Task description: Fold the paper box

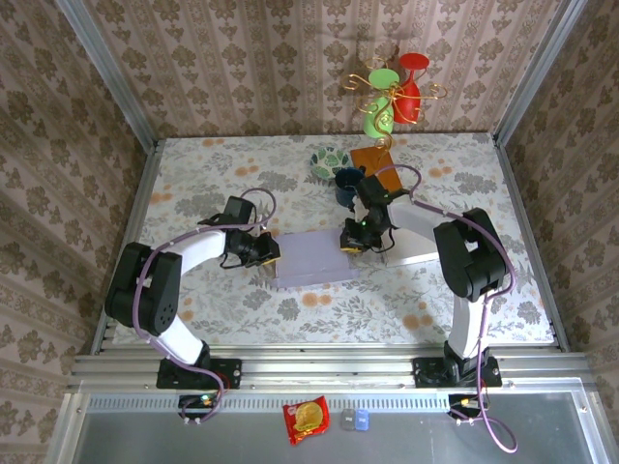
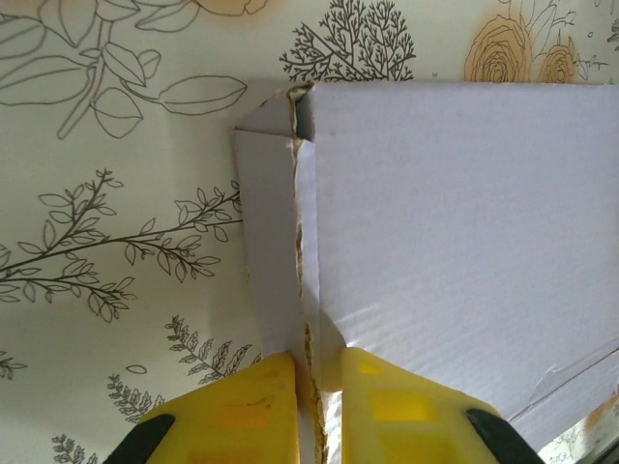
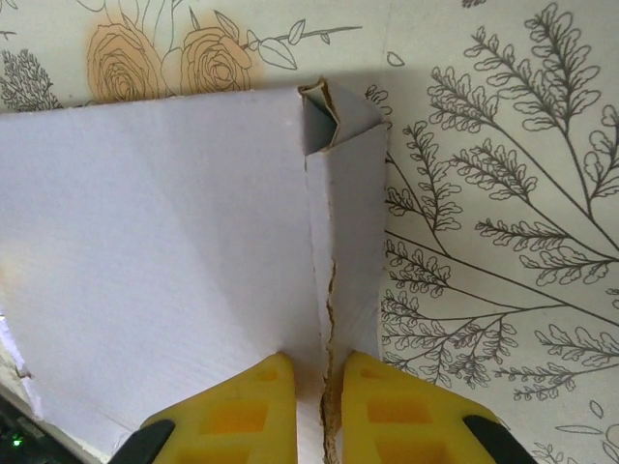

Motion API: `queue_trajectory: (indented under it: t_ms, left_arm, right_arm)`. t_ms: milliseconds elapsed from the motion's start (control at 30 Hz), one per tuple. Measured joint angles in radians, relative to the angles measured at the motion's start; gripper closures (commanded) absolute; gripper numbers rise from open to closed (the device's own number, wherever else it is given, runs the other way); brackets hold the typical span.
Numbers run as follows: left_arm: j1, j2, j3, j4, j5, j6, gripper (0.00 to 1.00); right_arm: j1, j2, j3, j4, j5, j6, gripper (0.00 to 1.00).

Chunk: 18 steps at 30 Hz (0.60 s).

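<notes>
Damask-patterned wallpaper (image 1: pixel 242 68) lines 3 walls around a table (image 1: pixel 290 309) topped with floral print, edged by aluminium rails (image 1: pixel 319 372).

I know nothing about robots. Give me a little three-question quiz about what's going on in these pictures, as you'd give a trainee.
1. True or false: the left fingers pinch a side wall of the paper box.
2. The right fingers are: A red, B yellow, C blue.
3. Fill in: the table carries a printed pattern of ____.
Key: 1 true; 2 B; 3 flowers.
</notes>
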Motion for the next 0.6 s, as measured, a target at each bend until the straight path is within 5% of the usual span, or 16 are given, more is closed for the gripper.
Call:
queue_trajectory:
  t_ms: [367, 600]
  left_arm:
    - [-0.001, 0.000, -0.006, 0.013, 0.000, 0.005, 0.85]
    - [-0.007, -0.001, -0.010, 0.031, 0.005, 0.013, 0.88]
  right_arm:
    - [0.005, -0.086, -0.134, 0.103, 0.004, 0.008, 0.92]
    - [-0.013, -0.114, -0.163, 0.105, -0.020, 0.028, 0.71]
